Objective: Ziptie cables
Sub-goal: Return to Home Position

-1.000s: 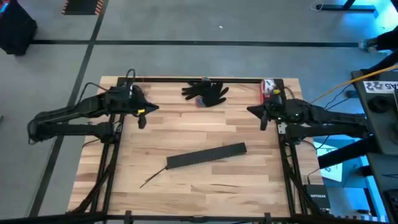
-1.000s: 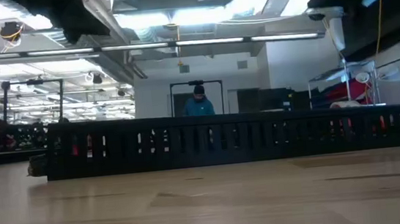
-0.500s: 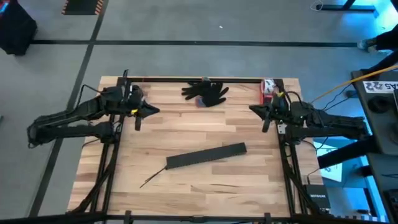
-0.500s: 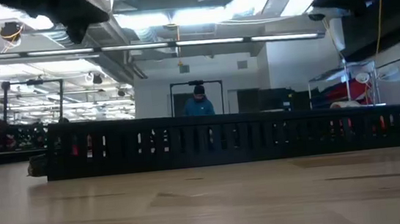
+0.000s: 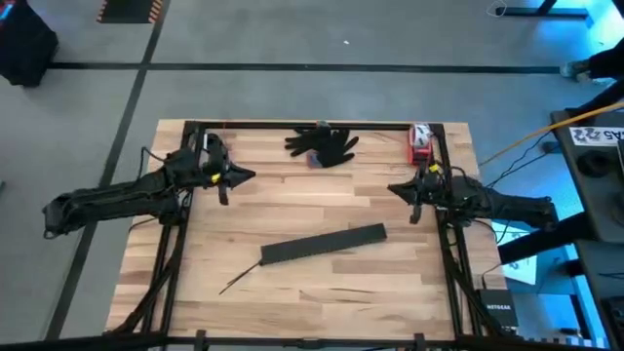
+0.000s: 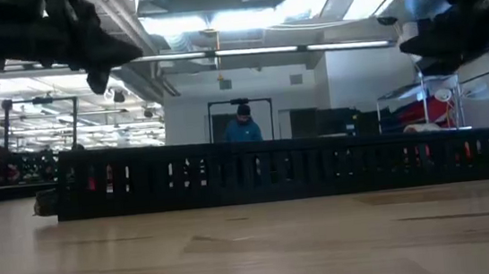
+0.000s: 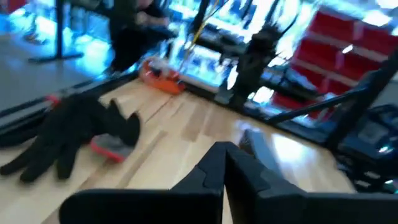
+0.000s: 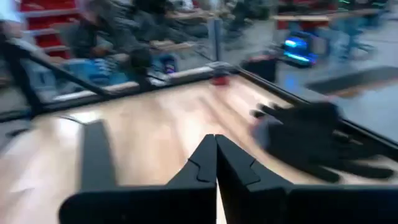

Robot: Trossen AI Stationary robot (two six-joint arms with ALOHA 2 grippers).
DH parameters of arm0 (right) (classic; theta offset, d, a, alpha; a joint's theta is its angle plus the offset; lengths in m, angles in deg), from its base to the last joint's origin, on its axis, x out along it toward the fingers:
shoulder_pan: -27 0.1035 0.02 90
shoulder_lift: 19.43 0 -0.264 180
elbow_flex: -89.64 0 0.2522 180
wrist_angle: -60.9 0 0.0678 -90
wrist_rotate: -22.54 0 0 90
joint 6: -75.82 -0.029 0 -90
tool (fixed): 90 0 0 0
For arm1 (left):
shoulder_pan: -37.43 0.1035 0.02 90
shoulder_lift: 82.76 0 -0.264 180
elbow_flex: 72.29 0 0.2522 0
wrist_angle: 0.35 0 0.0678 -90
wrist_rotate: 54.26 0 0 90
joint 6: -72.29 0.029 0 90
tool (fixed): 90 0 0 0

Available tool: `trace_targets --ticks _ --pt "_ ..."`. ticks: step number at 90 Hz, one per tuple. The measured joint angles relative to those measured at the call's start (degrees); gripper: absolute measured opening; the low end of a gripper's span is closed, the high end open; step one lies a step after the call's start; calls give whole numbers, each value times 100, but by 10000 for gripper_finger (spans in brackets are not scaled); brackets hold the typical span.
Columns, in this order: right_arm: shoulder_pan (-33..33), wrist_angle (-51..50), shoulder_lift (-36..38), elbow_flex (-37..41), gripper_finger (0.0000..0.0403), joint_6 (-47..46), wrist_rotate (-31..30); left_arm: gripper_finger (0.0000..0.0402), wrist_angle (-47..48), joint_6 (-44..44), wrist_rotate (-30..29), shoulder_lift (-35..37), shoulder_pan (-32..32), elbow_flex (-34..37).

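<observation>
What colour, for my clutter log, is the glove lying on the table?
The glove is black, clearest in the high view.

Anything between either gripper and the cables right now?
Yes. The closed black duct encloses the cables; only red bits show through its slots. Left gripper and right gripper, both shut, hover at opposite sides of the table, nothing else between.

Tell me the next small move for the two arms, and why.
Probably draw both arms back toward their bases to rest. The left gripper and the right gripper are both shut and hold nothing. They hang above the table at its two sides. The black cable duct lies mid-table, touched by neither, so nothing seems left to grasp.
</observation>
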Motion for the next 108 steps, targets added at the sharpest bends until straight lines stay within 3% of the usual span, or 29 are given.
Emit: trace_targets --ticks 15,36,55,69,80,92,108 --pt "0 -16 2 77 1 -193 542 0 -105 -202 145 254 -57 432" --pt "0 423 -2 86 1 -451 22 0 -443 -244 -499 1352 -471 1316" --pt "0 508 -2 84 1 -775 -121 0 412 73 -711 2442 -840 1361" --pt "0 424 -2 84 1 -772 102 0 1384 62 -758 3240 -947 1361" --pt "0 278 -2 84 1 -771 186 0 1369 55 -741 3230 -950 1361" --pt "0 55 -3 84 1 -770 245 0 1431 -227 -1141 3238 -950 1361" --pt "2 -29 -2 80 1 -481 719 0 1475 -511 -1199 3192 -948 1361"
